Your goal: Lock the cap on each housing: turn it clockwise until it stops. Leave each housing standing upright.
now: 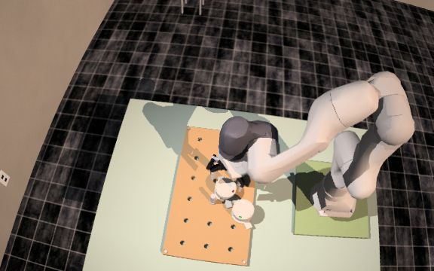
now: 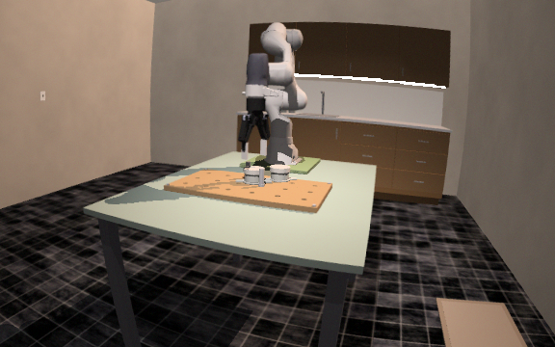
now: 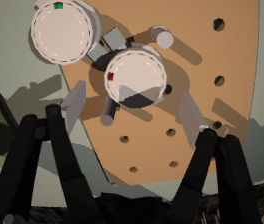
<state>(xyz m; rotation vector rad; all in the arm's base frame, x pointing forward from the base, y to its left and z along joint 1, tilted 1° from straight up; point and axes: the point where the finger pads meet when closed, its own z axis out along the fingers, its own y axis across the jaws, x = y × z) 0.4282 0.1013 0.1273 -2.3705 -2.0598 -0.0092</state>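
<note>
Wrist view showed the black two-finger gripper (image 3: 130, 156) spread, empty, above the round white red-dotted cap (image 3: 135, 78) on the orange pegboard (image 3: 236, 56). Approach step; next, descend, clamp, twist clockwise.

orange board (image 1: 187, 226), white caps (image 3: 135, 76), black-checked floor (image 1: 239, 56)

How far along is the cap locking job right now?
Partly done: one cap shows a green mark, and both housings stand upright on the orange board. In hand: the open gripper hovers above the red-marked cap, not touching it. Left: descend, grasp it, turn clockwise.
</note>
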